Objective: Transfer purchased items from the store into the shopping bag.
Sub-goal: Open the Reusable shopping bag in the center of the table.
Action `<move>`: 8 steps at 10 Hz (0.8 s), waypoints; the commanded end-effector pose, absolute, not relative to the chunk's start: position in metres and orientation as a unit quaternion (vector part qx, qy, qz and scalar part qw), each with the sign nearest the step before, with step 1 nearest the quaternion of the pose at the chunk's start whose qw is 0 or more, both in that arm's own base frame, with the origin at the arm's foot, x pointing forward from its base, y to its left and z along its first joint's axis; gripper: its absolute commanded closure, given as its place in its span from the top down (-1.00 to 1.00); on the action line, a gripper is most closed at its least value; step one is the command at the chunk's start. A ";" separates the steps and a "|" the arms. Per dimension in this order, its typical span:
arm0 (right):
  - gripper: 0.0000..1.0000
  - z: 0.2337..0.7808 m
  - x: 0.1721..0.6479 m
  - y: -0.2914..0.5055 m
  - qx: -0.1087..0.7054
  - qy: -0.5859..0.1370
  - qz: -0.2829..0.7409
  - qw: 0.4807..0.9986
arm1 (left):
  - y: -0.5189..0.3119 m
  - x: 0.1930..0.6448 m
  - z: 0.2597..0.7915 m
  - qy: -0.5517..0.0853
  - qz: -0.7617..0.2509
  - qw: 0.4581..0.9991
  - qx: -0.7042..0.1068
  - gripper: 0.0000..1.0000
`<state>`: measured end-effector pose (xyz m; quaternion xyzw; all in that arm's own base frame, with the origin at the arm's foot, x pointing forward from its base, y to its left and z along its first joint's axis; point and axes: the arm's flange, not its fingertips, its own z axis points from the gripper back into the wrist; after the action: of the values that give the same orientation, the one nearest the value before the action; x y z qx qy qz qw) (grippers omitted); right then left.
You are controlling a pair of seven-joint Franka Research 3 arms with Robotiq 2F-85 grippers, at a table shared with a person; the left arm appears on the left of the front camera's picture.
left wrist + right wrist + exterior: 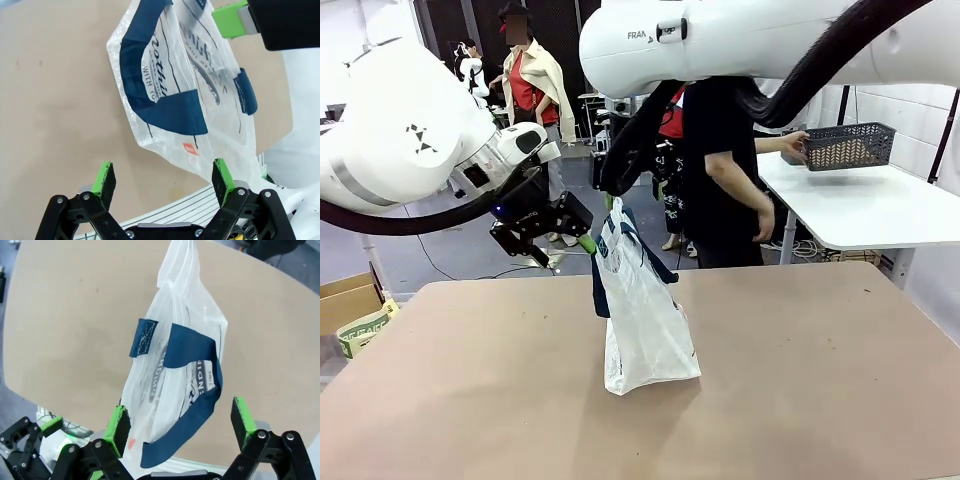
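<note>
One shopping bag (642, 325) is stood upright mid-counter (820, 380), its two navy handles (192, 354) slack. Left jaws and right jaws are both held apart at its top with nothing clamped, probably to spread the mouth. One store basket (850, 147) is steadied by a person's hand (792, 146) on the far side table (880, 205). Purchased items cannot be counted.

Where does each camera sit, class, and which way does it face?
Front view: fixed on the robot's side, facing across the table to the person; left arm and right arm show.
Left wrist view: looks down past the open left gripper at the shopping bag.
Right wrist view: looks down past the open right gripper at that bag.
Shared: the bag, in all three.
</note>
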<state>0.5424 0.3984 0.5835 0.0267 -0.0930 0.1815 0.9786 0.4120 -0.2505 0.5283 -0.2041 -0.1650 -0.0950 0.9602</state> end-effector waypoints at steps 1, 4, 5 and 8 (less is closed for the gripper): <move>1.00 0.585 0.539 0.396 0.026 -0.097 0.181 0.978 | -0.252 0.408 0.530 -0.163 -0.100 0.961 -0.198 1.00; 1.00 0.577 0.541 0.396 0.021 -0.098 0.177 0.979 | -0.252 0.424 0.537 -0.162 -0.056 0.960 -0.223 1.00; 1.00 0.572 0.541 0.395 0.017 -0.103 0.165 0.981 | -0.255 0.427 0.541 -0.161 -0.062 0.957 -0.231 1.00; 1.00 0.558 0.552 0.387 0.025 -0.080 0.155 0.984 | -0.262 0.432 0.545 -0.169 -0.066 0.953 -0.243 1.00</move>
<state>0.5516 0.3878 0.5635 0.0193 -0.0815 0.1702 0.9818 0.4285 -0.2566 0.5465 -0.2308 -0.1705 -0.0701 0.9554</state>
